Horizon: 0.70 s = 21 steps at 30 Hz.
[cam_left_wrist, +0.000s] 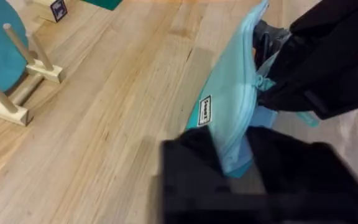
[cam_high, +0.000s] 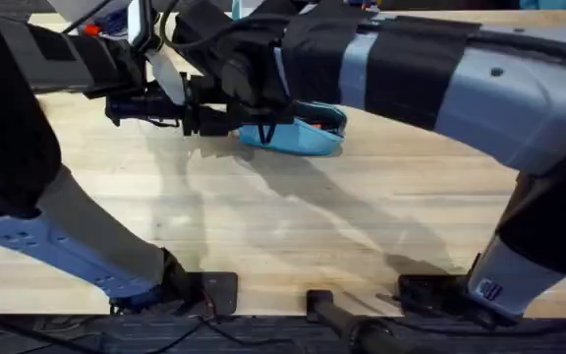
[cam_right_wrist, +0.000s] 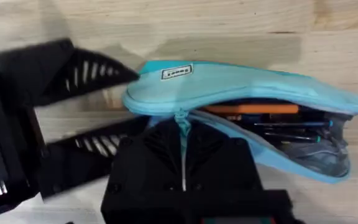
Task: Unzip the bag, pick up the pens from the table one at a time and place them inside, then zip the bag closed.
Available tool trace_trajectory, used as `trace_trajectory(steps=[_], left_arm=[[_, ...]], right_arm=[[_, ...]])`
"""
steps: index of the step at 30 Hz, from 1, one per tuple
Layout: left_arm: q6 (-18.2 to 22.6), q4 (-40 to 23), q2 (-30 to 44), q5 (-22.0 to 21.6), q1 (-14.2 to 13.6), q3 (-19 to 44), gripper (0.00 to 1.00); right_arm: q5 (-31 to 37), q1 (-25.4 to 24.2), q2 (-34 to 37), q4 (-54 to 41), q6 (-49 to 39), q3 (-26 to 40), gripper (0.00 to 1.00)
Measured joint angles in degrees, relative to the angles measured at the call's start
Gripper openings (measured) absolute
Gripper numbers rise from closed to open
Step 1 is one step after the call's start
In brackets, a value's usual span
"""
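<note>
**Zip closure: grip points on soft bag**

My right gripper (cam_right_wrist: 182,140) pinches the zipper pull (cam_right_wrist: 180,118). Beyond it, my left gripper (cam_right_wrist: 114,102) is closing on the bag's (cam_right_wrist: 241,84) end on the table (cam_high: 293,216). Pens (cam_right_wrist: 284,127) lie inside. I judge the fabric limp and light: keep tension while zipping.

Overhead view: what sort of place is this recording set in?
Probably a lab or workshop bench: a plank wood table with arm bases bolted along its edge, a turquoise pencil pouch and a teal disc on a wooden stand.
</note>
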Motion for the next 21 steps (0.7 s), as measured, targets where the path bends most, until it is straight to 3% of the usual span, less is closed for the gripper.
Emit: trace_trajectory(steps=[2, 3, 21], left_arm=[[0.1, -0.1, 0.0, 0.0, 0.0, 0.0, 0.136], [0.2, -0.2, 0.0, 0.0, 0.0, 0.0, 0.068], [0.2, -0.4, 0.0, 0.0, -0.1, 0.0, 0.041]], right_arm=[[0.0, 0.0, 0.0, 0.0, 0.0, 0.0, 0.032], [0.0, 0.0, 0.0, 0.2, 0.0, 0.0, 0.032], [0.0, 0.0, 0.0, 0.0, -5.0, 0.1, 0.034]])
